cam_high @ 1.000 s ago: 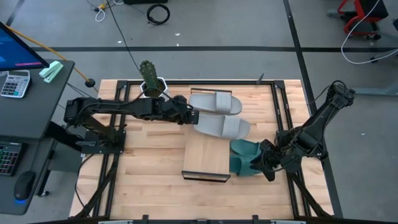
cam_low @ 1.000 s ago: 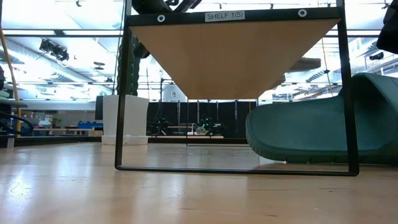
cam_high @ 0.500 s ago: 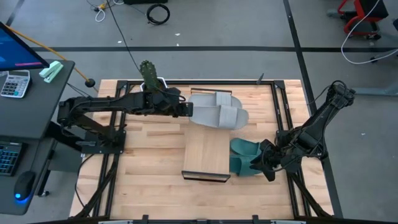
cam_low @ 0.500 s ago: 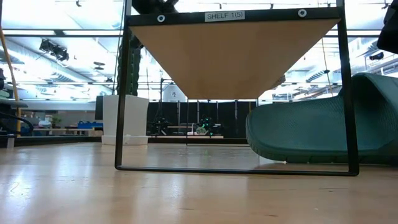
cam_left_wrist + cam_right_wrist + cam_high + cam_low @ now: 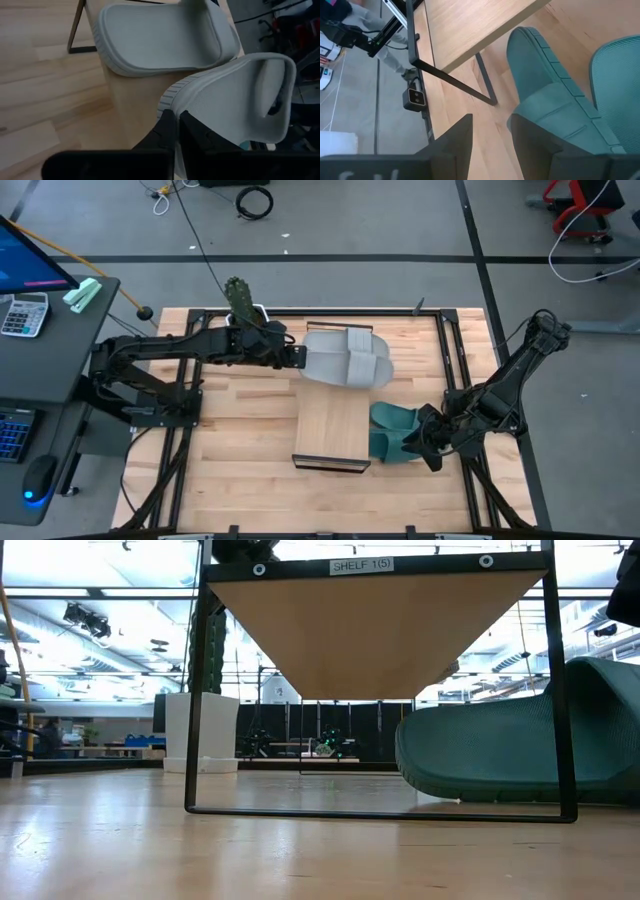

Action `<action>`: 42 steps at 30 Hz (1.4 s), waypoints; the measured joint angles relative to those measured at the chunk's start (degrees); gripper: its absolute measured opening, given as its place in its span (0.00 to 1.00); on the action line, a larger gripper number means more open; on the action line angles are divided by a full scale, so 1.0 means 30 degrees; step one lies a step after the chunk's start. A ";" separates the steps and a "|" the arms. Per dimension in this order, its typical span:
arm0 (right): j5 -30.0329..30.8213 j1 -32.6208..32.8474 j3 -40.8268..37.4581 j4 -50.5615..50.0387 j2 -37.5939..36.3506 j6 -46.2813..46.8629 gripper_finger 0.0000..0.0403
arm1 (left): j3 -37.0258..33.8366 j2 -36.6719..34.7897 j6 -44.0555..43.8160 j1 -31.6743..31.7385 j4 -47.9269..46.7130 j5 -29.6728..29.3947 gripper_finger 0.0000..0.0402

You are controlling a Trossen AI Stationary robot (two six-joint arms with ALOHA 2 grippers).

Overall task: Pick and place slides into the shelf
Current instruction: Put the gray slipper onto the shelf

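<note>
We have swung the grey slide (image 5: 372,367), pinched in our left tool (image 5: 297,357), over the shelf (image 5: 333,430) beside its mate (image 5: 335,340); release comes next. Our right tool (image 5: 490,132) waits partly open by the teal slides (image 5: 395,430).

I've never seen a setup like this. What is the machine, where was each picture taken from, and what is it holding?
Two dark robot arms work at a slatted wooden table. One picture looks straight down, one looks level from the tabletop, and two come from cameras on the wrists. The left pincer is shut on a light grey foam slide sandal, holding it over the far end of the light wood shelf, above its matching grey sandal. The right pincer waits open beside two teal green foam sandals on the table next to the shelf.
</note>
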 joint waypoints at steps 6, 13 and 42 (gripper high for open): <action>-0.0240 0.0000 0.0000 -0.0002 0.0000 0.0086 0.35 | 0.0000 0.0007 0.0480 0.0000 -0.0052 -0.0053 0.02; -0.0292 0.0004 0.0000 0.0006 0.0000 0.0283 0.35 | 0.0000 0.0283 0.0795 0.0036 0.0090 -0.0295 0.03; -0.0194 0.0006 -0.0007 0.0006 0.0000 0.0640 0.35 | -0.3147 0.0255 -0.1251 -0.0102 0.4043 0.0553 0.03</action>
